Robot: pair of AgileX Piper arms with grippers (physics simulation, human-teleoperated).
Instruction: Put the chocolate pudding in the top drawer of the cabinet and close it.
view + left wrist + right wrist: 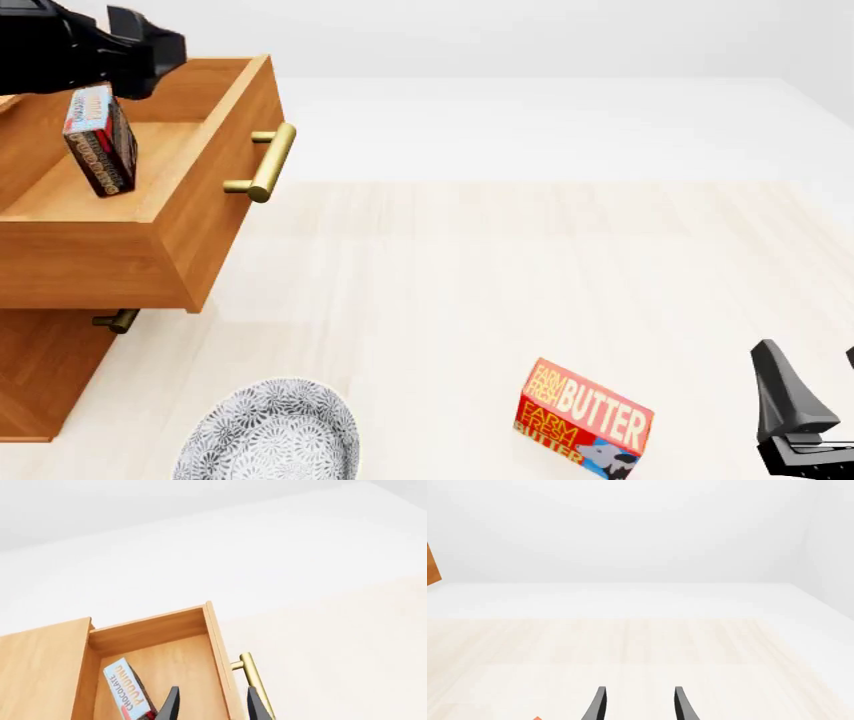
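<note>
The cabinet (pixel 40 370) stands at the left with its top drawer (pixel 238 110) pulled out. The chocolate pudding (pixel 100 140) stands on edge, tilted, inside that drawer. My left gripper (pixel 123 55) hovers just above it, open. In the left wrist view the chocolate pudding (pixel 125 690) lies on the drawer floor beside one finger, not between the fingers of the left gripper (pixel 212 706). The drawer's brass handle (pixel 267 160) faces right. My right gripper (pixel 814 390) is open and empty at the front right; it also shows in the right wrist view (pixel 639 706).
A red BUTTER box (pixel 583 420) lies on the table near the front, right of centre. A grey patterned plate (pixel 274 435) sits at the front, left of centre. The lower drawer's handle (pixel 118 320) peeks out under the open drawer.
</note>
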